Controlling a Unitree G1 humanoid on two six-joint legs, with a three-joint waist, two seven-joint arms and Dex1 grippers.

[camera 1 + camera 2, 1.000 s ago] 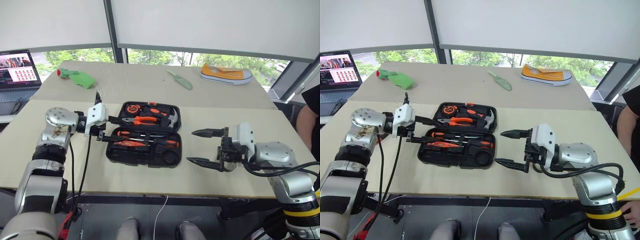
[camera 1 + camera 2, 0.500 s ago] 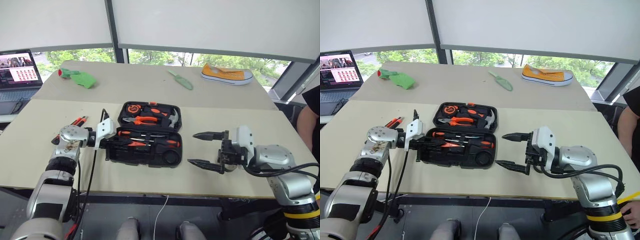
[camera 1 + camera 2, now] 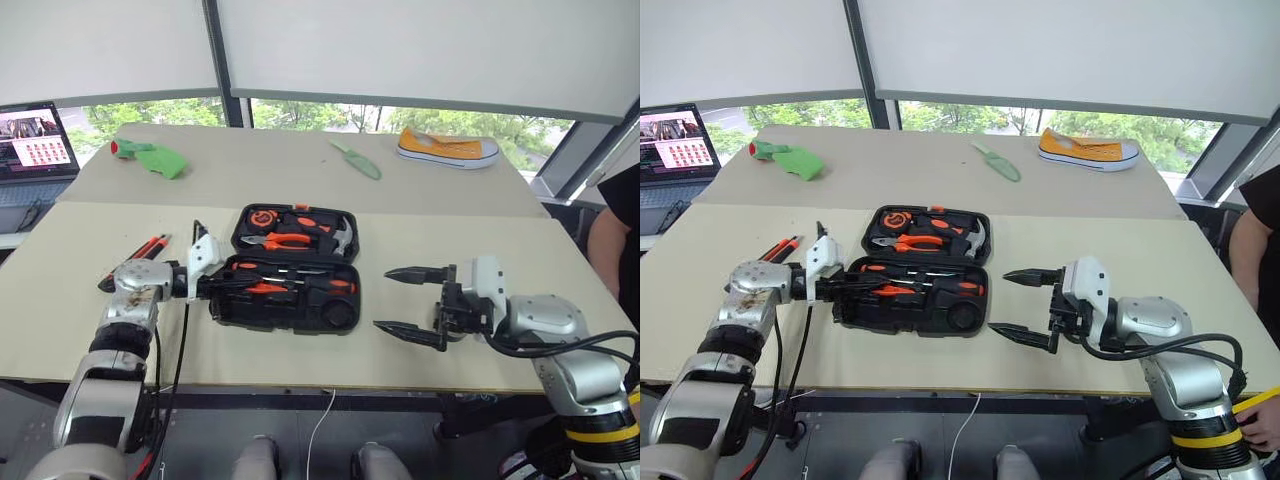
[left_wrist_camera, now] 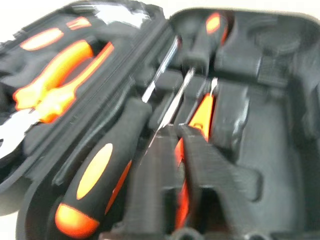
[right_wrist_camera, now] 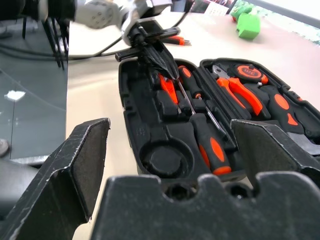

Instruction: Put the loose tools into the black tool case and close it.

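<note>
The black tool case (image 3: pixel 293 268) lies open mid-surface, our left hand (image 3: pixel 855 287) at its near-left tray, fingers nearly pressed together over an orange tool there. Our right hand (image 3: pixel 412 302) waits spread wide to its right. Loose tools (image 3: pixel 135 258) at far left could get forgotten, and an unseated screwdriver (image 5: pixel 208 144) could block the lid.

We see the open case (image 3: pixel 295 268) lying mid-worktop (image 3: pixel 480 240). Our left tool (image 3: pixel 852 287) reaches over its left edge; our right tool (image 3: pixel 405 303), jaws spread, blocks the bare strip to its right. The front edge is free. A red-and-black tool (image 3: pixel 140 256) lies near the left edge.
</note>
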